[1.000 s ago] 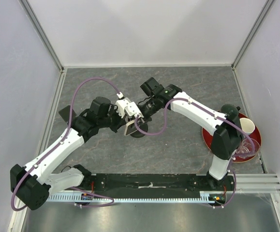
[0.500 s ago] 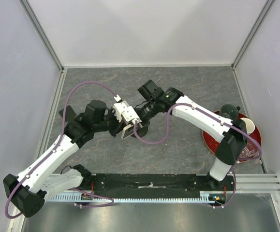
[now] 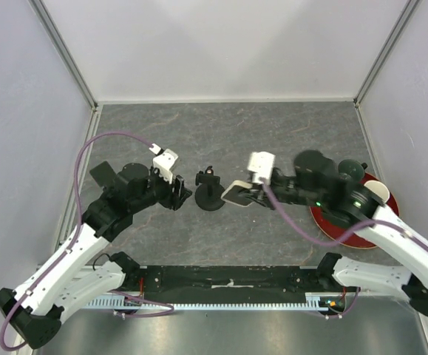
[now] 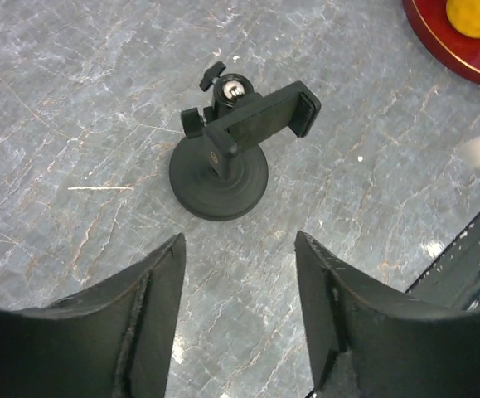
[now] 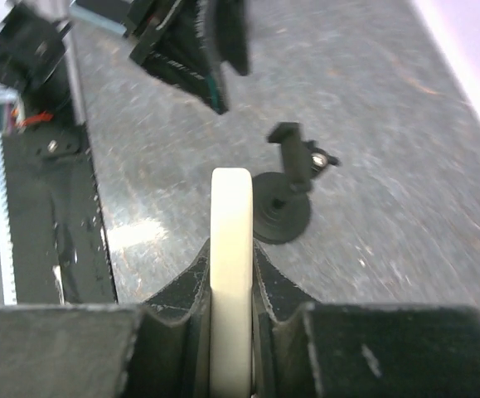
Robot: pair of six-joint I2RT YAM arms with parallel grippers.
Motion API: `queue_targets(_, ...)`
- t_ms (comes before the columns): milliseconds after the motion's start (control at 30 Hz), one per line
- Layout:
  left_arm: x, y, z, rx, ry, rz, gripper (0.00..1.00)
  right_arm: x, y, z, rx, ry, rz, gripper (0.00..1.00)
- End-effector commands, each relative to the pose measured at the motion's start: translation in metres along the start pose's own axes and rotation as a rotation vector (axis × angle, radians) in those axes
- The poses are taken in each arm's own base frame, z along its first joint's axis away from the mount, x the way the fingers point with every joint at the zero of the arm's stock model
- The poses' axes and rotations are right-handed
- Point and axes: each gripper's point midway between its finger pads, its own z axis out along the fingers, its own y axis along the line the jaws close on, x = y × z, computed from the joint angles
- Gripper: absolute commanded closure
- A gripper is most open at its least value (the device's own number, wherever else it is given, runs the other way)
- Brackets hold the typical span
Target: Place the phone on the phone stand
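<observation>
The phone (image 5: 231,224) was held edge-on and pinched between the fingers of the right gripper (image 5: 231,261), off the table (image 3: 273,133) and just to the right of the phone stand (image 3: 209,195), with a clear gap between them. The step in hand was judged to be the approach: the phone had been lifted but not yet seated. The stand was seen upright on its round base, its clamp bracket (image 4: 262,120) tilted on the ball joint and nothing held in it. The left gripper (image 4: 240,247) was found just left of the stand, its fingers spread and nothing between them, apparently placed to steady the base. For the next move, the phone would need to be turned to match the bracket's tilt and slid between its end lips; whether the bracket was opened wide enough could not be settled. A red plate (image 4: 448,48) with a yellow object (image 4: 476,12) and a cup (image 3: 377,192) was set well to the right, out of the path. The stand's light base was considered the main risk, as it might be pushed aside.
</observation>
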Motion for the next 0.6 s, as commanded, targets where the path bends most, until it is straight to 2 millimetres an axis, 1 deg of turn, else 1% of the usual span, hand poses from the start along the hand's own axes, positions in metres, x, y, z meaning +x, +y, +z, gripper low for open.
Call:
queue_targets(0,-0.013,0.008,0.016,-0.060,-0.061,-0.097,0.42,-0.024,-0.037,-0.051,0.355,-0.203,0.258,1.00)
queue_targets(33,-0.012,0.011,0.022,-0.070,-0.053,-0.095,0.44,-0.026,-0.035,-0.062,0.373,-0.233,0.264,1.00)
queue_targets(67,-0.014,0.011,0.026,-0.067,-0.058,-0.091,0.49,-0.022,-0.033,-0.062,0.368,-0.234,0.268,1.00)
queue_targets(100,-0.022,0.010,0.030,-0.059,-0.088,-0.083,0.51,-0.021,-0.031,-0.065,0.367,-0.238,0.268,1.00)
queue_targets(167,-0.024,0.010,0.038,-0.055,-0.089,-0.080,0.51,-0.017,-0.030,-0.068,0.378,-0.243,0.283,1.00)
queue_targets(233,-0.028,0.010,0.044,-0.056,-0.100,-0.070,0.50,-0.015,-0.028,-0.068,0.370,-0.242,0.291,1.00)
queue_targets(267,-0.027,0.011,0.050,-0.060,-0.083,-0.068,0.48,-0.014,-0.026,-0.067,0.360,-0.241,0.287,1.00)
queue_targets(400,-0.023,0.016,0.062,-0.095,-0.053,-0.045,0.47,-0.014,-0.022,-0.060,0.325,-0.236,0.273,1.00)
queue_targets(500,-0.020,0.014,0.069,-0.086,-0.047,-0.028,0.48,-0.015,-0.021,-0.056,0.308,-0.231,0.275,1.00)
queue_targets(567,-0.019,0.017,0.071,-0.118,-0.043,-0.024,0.50,-0.017,-0.020,-0.052,0.292,-0.236,0.271,1.00)
